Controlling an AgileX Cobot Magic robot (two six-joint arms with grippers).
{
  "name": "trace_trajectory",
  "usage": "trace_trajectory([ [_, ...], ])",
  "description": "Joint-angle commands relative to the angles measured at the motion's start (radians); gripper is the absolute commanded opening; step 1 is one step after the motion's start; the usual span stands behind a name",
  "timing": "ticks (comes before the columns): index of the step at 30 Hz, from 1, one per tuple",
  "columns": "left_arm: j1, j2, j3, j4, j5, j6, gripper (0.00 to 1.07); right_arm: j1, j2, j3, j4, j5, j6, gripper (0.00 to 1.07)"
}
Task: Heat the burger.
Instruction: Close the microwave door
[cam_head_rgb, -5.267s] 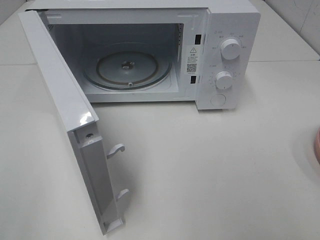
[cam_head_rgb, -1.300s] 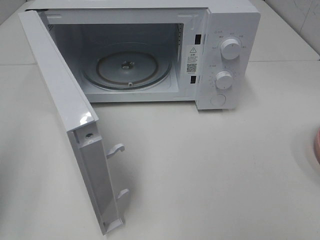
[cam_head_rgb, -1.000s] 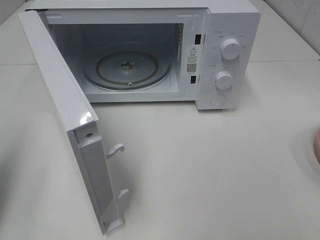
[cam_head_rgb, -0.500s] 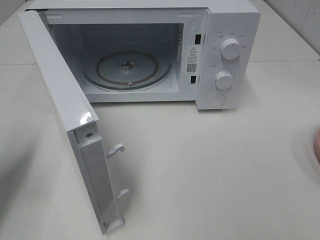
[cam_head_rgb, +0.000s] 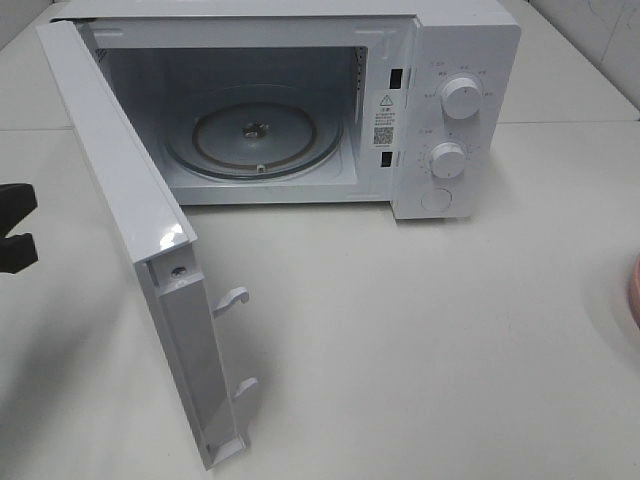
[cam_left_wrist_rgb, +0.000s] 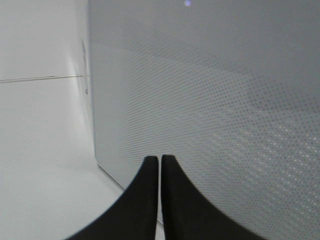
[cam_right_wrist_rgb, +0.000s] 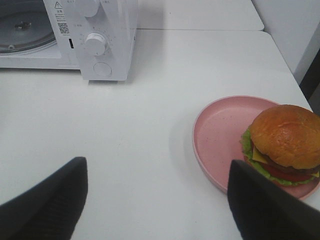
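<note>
Microwave (cam_head_rgb: 440, 110) door (cam_head_rgb: 130, 230) stands wide, turntable (cam_head_rgb: 255, 135) bare — ready for loading. Burger (cam_right_wrist_rgb: 285, 142) sits on pink plate (cam_right_wrist_rgb: 220, 135), right of the microwave. Right gripper (cam_right_wrist_rgb: 155, 200) hangs spread near it, empty. Left gripper (cam_left_wrist_rgb: 160, 165) clenched on nothing — outside the door.

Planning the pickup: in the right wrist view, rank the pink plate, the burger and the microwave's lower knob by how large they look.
Largest to smallest, as they look:
1. pink plate, cut off by the picture's edge
2. burger, narrower than the plate
3. lower knob, smallest, though it sits farther from the camera, so its true size is unsure
</note>
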Motion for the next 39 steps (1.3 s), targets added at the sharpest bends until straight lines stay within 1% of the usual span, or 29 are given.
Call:
trace_trajectory([
  [1,-0.048,0.049,-0.039,-0.033,-0.015,0.047,0.01,-0.003,-0.031,0.002,-0.004,-0.006,0.008,0.73],
  [2,-0.063,0.079,-0.061,-0.030,-0.015,0.046,0.01,-0.003,-0.031,0.002,-0.004,-0.006,0.008,0.73],
  [8,-0.108,0.119,-0.114,-0.035,-0.013,0.045,0.01,-0.003,-0.031,0.002,-0.004,-0.006,0.008,0.73],
  [17,-0.117,0.159,-0.134,-0.047,-0.038,0.042,0.01,-0.003,-0.031,0.002,-0.004,-0.006,0.008,0.73],
  [20,-0.135,0.180,-0.159,-0.048,-0.034,0.042,0.01,-0.003,-0.031,0.002,-0.004,-0.006,0.008,0.73],
  [21,-0.154,0.196,-0.181,-0.056,-0.033,0.042,0.01,-0.003,-0.031,0.002,-0.004,-0.006,0.008,0.73],
  [22,-0.154,0.196,-0.181,-0.056,-0.033,0.042,0.01,-0.003,-0.031,0.002,-0.004,-0.006,0.008,0.73],
  [24,-0.180,0.220,-0.208,-0.083,-0.033,0.042,0.01,-0.003,-0.031,0.002,-0.004,-0.006,0.008,0.73],
  [28,-0.203,0.238,-0.230,-0.101,-0.033,0.042,0.01,-0.003,-0.031,0.002,-0.004,-0.006,0.008,0.73],
  [29,-0.218,0.250,-0.244,-0.121,-0.034,0.043,0.01,-0.003,-0.031,0.002,-0.004,-0.006,0.008,0.73],
  [31,-0.223,0.257,-0.251,-0.131,-0.031,0.043,0.01,-0.003,-0.031,0.002,-0.004,-0.006,0.008,0.73],
  [34,-0.235,0.297,-0.282,-0.178,-0.036,0.048,0.01,-0.003,-0.031,0.002,-0.004,-0.006,0.008,0.73],
  [39,-0.245,0.334,-0.318,-0.213,-0.036,0.051,0.01,-0.003,-0.031,0.002,-0.004,-0.006,0.008,0.73],
])
